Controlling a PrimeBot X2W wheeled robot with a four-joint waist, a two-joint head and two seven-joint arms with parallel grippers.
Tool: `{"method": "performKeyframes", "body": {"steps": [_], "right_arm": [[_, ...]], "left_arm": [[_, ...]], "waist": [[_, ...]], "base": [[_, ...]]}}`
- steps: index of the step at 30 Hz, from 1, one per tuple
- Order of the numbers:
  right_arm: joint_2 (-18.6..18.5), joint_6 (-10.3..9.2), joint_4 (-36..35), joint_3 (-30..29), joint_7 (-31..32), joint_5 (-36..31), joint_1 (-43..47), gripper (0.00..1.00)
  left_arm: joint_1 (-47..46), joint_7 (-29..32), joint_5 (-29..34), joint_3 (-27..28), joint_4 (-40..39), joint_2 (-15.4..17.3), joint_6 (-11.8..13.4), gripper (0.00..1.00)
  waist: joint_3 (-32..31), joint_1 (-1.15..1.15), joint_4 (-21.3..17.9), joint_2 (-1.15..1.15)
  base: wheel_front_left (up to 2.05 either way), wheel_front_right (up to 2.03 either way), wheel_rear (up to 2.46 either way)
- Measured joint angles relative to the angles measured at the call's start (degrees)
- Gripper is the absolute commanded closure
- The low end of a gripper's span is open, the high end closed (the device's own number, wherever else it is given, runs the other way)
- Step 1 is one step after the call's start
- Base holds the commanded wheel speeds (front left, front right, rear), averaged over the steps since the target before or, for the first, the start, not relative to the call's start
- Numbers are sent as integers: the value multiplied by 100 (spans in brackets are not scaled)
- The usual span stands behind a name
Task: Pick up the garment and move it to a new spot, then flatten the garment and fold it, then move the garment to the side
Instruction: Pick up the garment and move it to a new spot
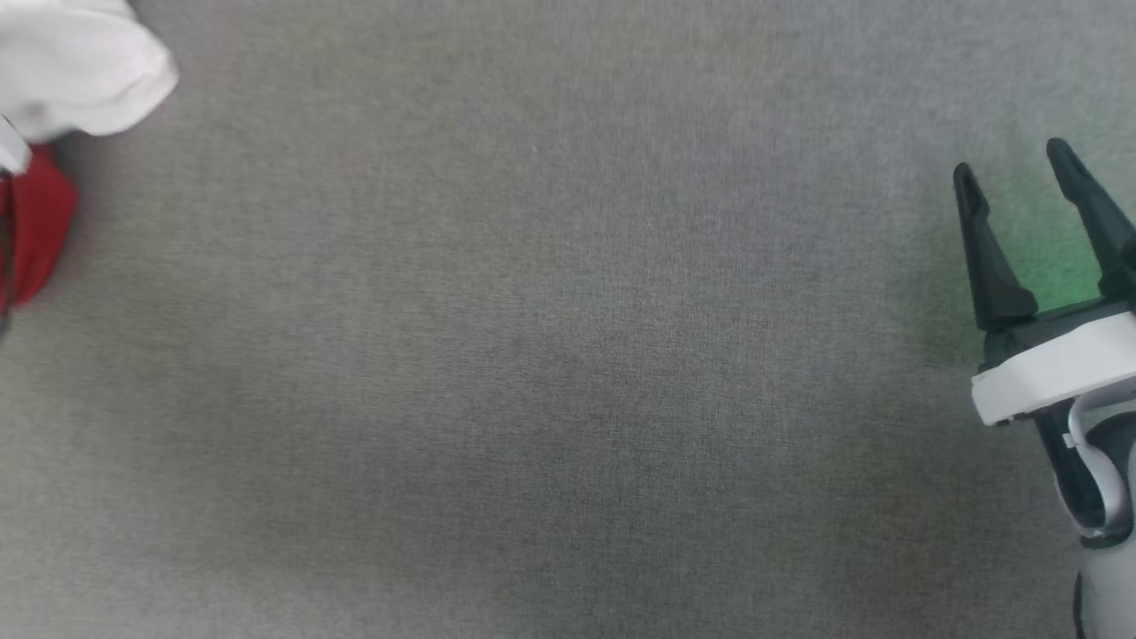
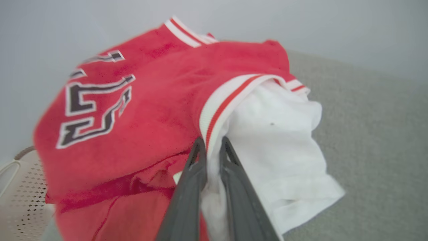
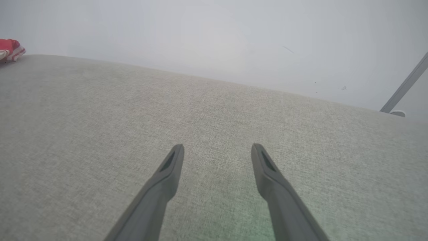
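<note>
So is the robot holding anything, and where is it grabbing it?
The left end effector is pinching the red jersey at its striped trim edge. The right end effector is open, holding nothing.

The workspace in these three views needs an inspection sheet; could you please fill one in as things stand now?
Surface: grey woven fabric, flat.
Job's things: red garment, bunched, white inside showing; at the far left in the head view.
Clutter: pale perforated object beside the garment; what it is, unclear.
Grippers: left gripper shut on the garment's striped trim; right gripper open, holding nothing, over the surface.
Cables: pale loop at the right wrist, perhaps a cable.
Surroundings: pale wall; slanted grey pole.
</note>
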Motion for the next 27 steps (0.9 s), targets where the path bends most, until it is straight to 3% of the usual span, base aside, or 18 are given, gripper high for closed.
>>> {"method": "performKeyframes", "body": {"steps": [7,13,22,27], "right_arm": [[152,0,291,11,-207,40,26,0],[245,0,522,-19,-368,63,142,0],[391,0,719,-143,-552,88,258,0],[428,0,722,-286,-602,79,266,0]], "left_arm": [[-243,-672,242,-399,-382,319,-73,100],[-411,-786,394,-887,-956,482,-90,100],[-283,-183,158,-1462,-2404,688,-92,100],[51,345,-31,-1488,-3442,862,-89,100]], "waist": [[-547,0,27,0],[-1083,0,48,0],[-1810,0,33,0],[-2045,0,-67,0]], "base": [[0,0,0],[0,0,0],[0,0,0],[0,0,0]]}}
